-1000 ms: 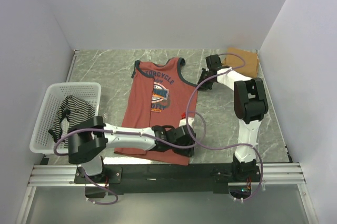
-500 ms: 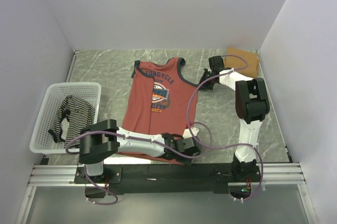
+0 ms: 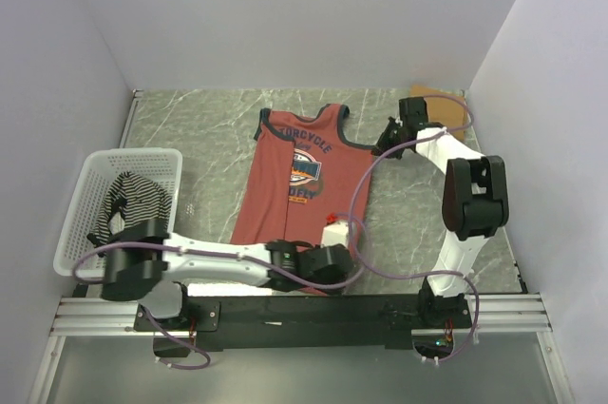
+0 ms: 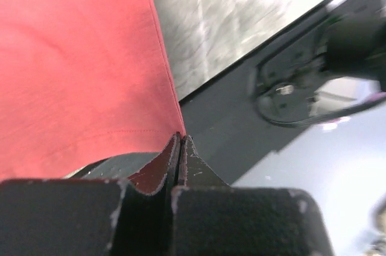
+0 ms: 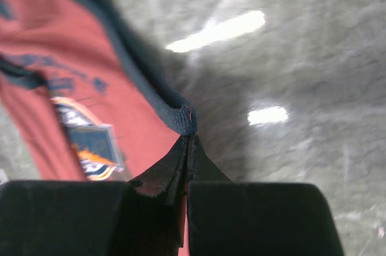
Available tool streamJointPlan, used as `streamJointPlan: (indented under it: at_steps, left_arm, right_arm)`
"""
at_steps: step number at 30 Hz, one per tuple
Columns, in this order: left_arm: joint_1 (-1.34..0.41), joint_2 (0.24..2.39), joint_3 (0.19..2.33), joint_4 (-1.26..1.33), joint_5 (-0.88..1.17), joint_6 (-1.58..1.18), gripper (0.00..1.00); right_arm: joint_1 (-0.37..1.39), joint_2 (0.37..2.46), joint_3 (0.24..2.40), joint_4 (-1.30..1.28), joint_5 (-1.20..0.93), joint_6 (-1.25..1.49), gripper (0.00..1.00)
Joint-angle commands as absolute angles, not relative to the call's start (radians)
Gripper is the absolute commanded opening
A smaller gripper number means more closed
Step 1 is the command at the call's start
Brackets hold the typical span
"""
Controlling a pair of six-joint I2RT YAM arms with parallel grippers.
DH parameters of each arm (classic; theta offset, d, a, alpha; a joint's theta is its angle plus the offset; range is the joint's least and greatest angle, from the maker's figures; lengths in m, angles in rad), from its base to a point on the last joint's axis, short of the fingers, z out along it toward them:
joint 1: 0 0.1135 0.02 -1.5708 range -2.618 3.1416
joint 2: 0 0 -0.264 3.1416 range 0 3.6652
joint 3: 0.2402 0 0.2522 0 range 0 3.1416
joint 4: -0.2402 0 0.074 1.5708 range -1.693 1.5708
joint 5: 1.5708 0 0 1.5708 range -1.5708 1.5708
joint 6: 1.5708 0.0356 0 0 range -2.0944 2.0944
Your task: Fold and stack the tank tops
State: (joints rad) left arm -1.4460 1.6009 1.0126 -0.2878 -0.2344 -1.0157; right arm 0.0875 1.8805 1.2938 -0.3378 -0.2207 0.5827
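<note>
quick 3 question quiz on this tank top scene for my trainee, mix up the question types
1. True or false: the left gripper and the right gripper are each shut on the rust-red tank top.
2. Where is the striped tank top? A) in the white basket B) on the floor C) on a shelf
3. Fill in: the tan tank top lies at the far ___ corner of the table.
Key: 1 true; 2 A; 3 right
</note>
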Motion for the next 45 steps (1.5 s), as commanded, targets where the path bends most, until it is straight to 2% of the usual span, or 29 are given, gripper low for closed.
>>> streamJointPlan:
  at_steps: [1, 6, 16, 23, 35, 39, 45]
  left_arm:
    - [-1.43, 1.487, 0.948, -0.227, -0.296, -1.068, 0.01]
    - [-1.394, 1.393, 0.852, -0.239, -0.333, -1.158, 0.01]
    - [-1.333, 1.154, 0.594, -0.307, -0.367, -1.342, 0.01]
    - [-1.328, 1.085, 0.522, -0.357, -0.36, -1.388, 0.01]
    - [-1.299, 0.992, 0.465, -0.445, -0.364, -1.413, 0.0]
    - [-1.264, 1.035, 0.474, -0.448, -0.339, -1.376, 0.01]
    - [-1.218, 1.031, 0.483, -0.485, -0.331, -1.342, 0.0]
  right_arm:
    - [0.127, 1.807, 1.353, -0.336, -0.209, 0.578, 0.0]
    - [0.198, 1.876, 1.495, -0.413, -0.173, 0.581, 0.0]
    - [0.36, 2.167, 1.868, -0.503, -0.12, 0.623, 0.0]
    - [0.443, 2.336, 2.106, -0.597, -0.094, 0.637, 0.0]
    - [0.466, 2.37, 2.095, -0.54, -0.084, 0.629, 0.0]
    - [0.466, 2.373, 2.115, -0.531, -0.086, 0.606, 0.06]
    - [0.466, 2.365, 2.106, -0.511, -0.074, 0.577, 0.08]
